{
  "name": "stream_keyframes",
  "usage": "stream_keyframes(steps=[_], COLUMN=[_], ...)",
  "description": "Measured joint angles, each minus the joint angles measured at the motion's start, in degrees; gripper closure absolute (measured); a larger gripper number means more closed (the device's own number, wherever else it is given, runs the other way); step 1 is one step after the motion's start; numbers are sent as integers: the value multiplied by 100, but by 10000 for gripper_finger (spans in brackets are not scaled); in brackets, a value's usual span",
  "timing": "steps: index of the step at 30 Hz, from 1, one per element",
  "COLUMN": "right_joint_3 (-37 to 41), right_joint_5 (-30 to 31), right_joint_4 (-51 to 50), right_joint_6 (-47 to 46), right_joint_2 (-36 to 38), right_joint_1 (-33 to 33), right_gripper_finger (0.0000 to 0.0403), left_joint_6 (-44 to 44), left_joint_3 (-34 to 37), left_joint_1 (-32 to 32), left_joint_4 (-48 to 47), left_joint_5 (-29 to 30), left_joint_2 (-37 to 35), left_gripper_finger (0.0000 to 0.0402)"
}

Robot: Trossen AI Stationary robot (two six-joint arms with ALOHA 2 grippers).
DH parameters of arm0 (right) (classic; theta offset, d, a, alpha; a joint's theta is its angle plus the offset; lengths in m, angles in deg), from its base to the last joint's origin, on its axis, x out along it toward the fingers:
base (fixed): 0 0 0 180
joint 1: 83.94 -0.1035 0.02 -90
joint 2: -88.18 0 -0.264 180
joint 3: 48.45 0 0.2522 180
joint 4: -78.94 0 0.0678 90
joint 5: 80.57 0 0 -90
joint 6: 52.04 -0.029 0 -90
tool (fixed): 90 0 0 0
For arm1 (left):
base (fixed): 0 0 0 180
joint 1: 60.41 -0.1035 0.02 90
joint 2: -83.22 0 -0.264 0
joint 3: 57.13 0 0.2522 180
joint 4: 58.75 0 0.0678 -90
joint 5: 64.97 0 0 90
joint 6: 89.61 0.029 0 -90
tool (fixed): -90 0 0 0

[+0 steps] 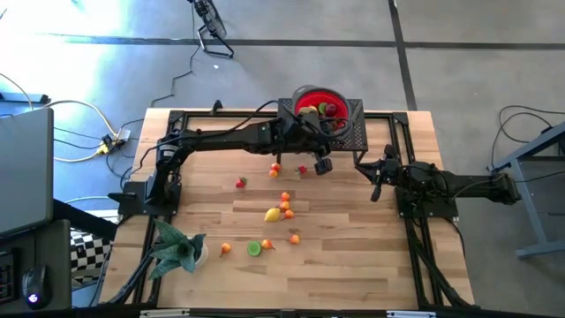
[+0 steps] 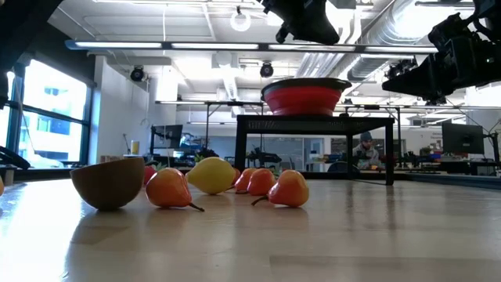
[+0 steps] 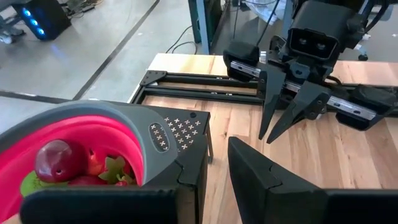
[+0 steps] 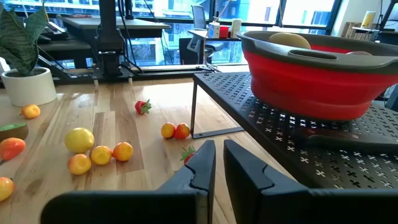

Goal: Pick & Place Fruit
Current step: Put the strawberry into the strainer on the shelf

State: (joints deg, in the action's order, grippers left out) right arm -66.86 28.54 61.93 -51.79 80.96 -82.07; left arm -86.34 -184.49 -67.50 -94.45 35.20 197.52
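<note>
Hovering my left gripper (image 1: pixel 323 164) slightly open and empty beside the bowl (image 1: pixel 305 94) at the table's (image 1: pixel 353 256) far edge; right gripper (image 1: pixel 378 179) clenched, fruit (image 1: pixel 273 215) mid-table.

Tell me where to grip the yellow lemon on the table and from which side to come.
Grip the yellow lemon across its narrow middle, coming straight down from above. It lies on its side on the bare wood, and small oranges crowd one end, so I would set the fingers across its short axis, on the flanks away from them. The left gripper looks nearest.
</note>
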Motion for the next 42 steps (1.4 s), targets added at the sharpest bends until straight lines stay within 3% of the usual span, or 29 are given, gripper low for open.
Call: stream_keyframes(steps=[7,15,20,28,42], right_joint_3=[0,0,-1,0,0], right_joint_5=[6,44,46,46,46], right_joint_4=[0,0,-2,-2,-4], right_joint_6=[-2,-2,-2,-68,-68], right_joint_2=[0,0,0,-2,0], right_joint_1=[0,0,1,2,2], right_gripper_finger=[377,377,377,377,377], left_joint_6=[-70,-9,-3,13,148], left_joint_3=[110,1473,2014,3238,5062], left_joint_1=[2,42,39,37,37], left_joint_4=[31,1761,2331,3665,4436], left_joint_5=[-17,-92,-212,-209,-192], left_joint_2=[105,48,-104,-657,-1918], left_gripper_finger=[343,343,343,343,343])
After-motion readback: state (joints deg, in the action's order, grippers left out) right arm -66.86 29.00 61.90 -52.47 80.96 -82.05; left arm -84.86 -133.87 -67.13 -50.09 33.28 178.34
